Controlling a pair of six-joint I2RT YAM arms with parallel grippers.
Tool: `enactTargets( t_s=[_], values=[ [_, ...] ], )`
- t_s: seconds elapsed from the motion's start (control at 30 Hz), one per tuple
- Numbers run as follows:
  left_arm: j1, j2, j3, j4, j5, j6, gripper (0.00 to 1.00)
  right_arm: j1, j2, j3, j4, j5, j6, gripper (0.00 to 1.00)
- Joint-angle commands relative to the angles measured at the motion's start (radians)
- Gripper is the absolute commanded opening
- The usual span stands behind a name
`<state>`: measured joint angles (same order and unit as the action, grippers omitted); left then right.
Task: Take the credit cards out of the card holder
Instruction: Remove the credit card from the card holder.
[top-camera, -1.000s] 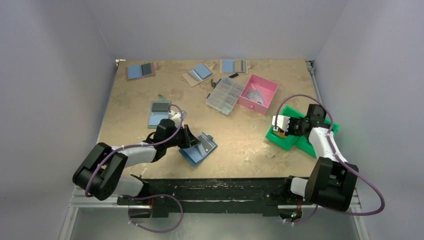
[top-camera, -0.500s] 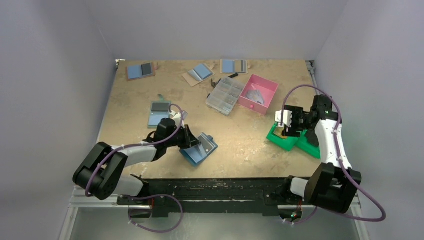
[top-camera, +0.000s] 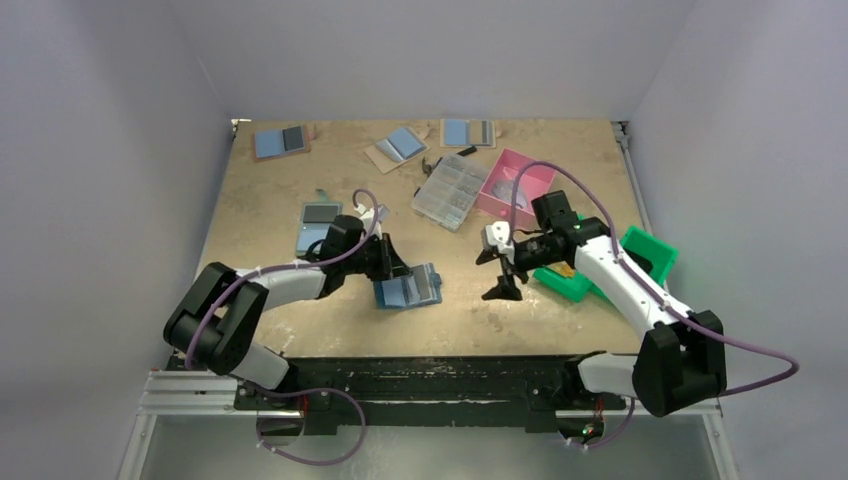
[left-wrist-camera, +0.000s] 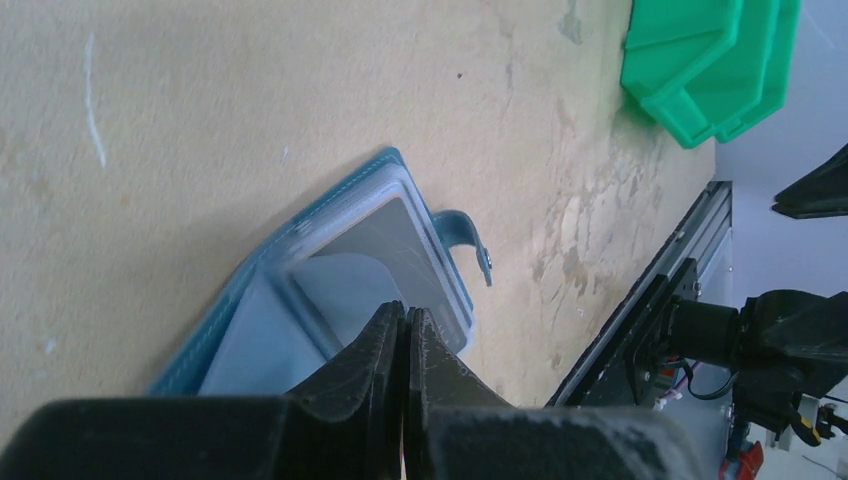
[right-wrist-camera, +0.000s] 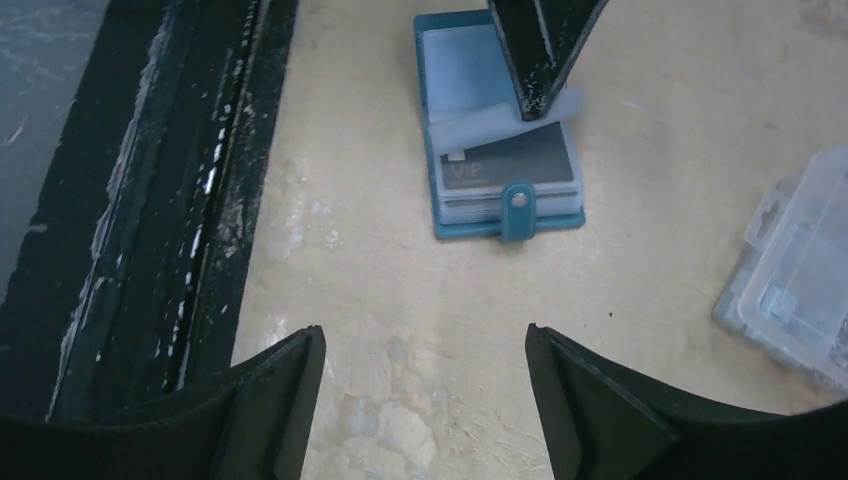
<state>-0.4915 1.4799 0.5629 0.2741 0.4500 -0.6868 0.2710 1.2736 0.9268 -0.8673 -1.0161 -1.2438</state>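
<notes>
Top view, near edge first: L gripper (top-camera: 395, 265) has its jaws closed flat on the card holder (top-camera: 410, 290), just near-left of tabletop (top-camera: 300, 170) centre. In the R wrist view they seem to pinch a pale, clear sleeve flap. The holder has shifted a little toward 12 o'clock vs. a sec ago and now lies open and square-on, strap tab pointing to 3 o'clock. A dark "VIP" card (right-wrist-camera: 510, 165), one of the credit cards, sits on the grey half over a thin stack, none out yet.

Main change: R gripper (top-camera: 500, 270) has left the green bins (top-camera: 650, 255) at 3 o'clock and swung to mid-tabletop. It hangs just beside the holder at its 3 o'clock, not touching. Its jaws have gone from nearly closed to wide open, nothing in them.

Meaning, prob.: L arm pins the holder, R arm is set up to draw a card.

Farther, approx. 1 o'clock: clear organiser (top-camera: 450, 190), pink box (top-camera: 520, 185).
</notes>
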Motion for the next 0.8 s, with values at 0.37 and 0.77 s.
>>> enactTargets(
  t_s=[0.37, 0.77],
  values=[
    [-0.037, 0.089, 0.025, 0.039, -0.057, -0.009, 0.0, 0.195, 0.189, 0.025, 0.479, 0.178, 0.794, 0.18],
    [-0.024, 0.004, -0.017, -0.118, -0.196, 0.056, 0.0, 0.404, 0.347, 0.245, 0.389, 0.295, 0.627, 0.23]
  ],
)
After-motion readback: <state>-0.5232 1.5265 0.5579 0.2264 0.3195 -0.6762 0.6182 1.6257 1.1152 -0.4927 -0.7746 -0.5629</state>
